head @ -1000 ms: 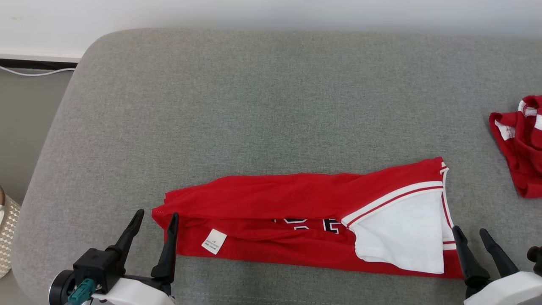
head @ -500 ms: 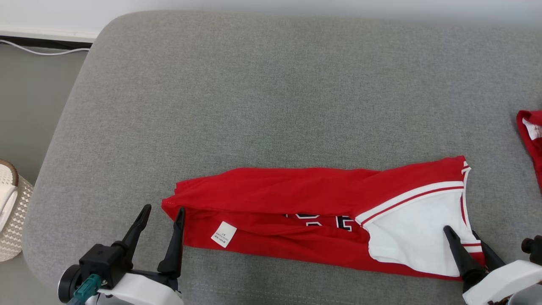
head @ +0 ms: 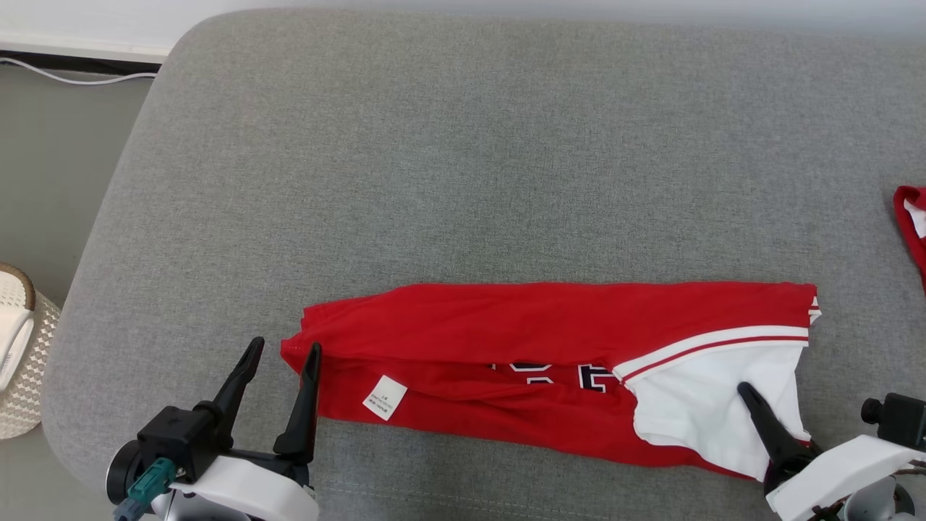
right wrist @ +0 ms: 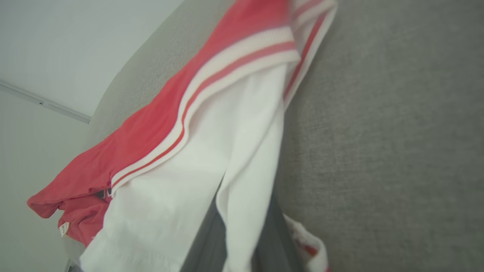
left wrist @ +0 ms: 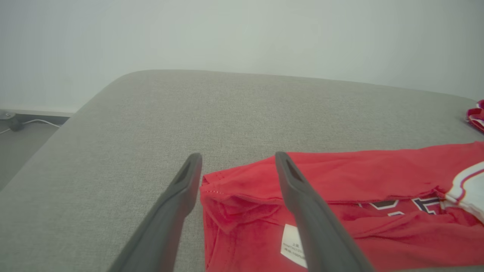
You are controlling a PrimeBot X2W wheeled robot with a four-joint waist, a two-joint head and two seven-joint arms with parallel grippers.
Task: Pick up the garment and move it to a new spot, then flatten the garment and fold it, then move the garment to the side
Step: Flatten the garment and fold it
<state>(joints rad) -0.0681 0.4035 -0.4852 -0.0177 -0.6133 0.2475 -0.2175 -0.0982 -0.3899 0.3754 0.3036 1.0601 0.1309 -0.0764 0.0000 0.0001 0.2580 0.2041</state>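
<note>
The garment (head: 550, 340) is a red jersey with a white panel and white-red trim, lying folded lengthwise on the grey cushion (head: 463, 166) near its front edge. My left gripper (head: 286, 346) stands open at the garment's left end, its fingers straddling the red corner (left wrist: 227, 189). In the left wrist view the left gripper (left wrist: 238, 155) has the hem between its fingers, which are not closed on it. My right gripper (head: 752, 398) is shut on the white panel at the right end. The right wrist view shows white cloth (right wrist: 242, 158) pinched between the two dark fingers (right wrist: 206, 241).
Another red garment (head: 913, 217) lies at the cushion's right edge and also appears in the left wrist view (left wrist: 475, 115). A woven basket (head: 18, 354) stands on the floor at the left. A cable (head: 72, 76) runs along the wall. The cushion drops off at left and front.
My right gripper has slid in over the white panel and shut on it. The garment's right end now lies straighter. The head view has shifted. The left gripper keeps its place.
</note>
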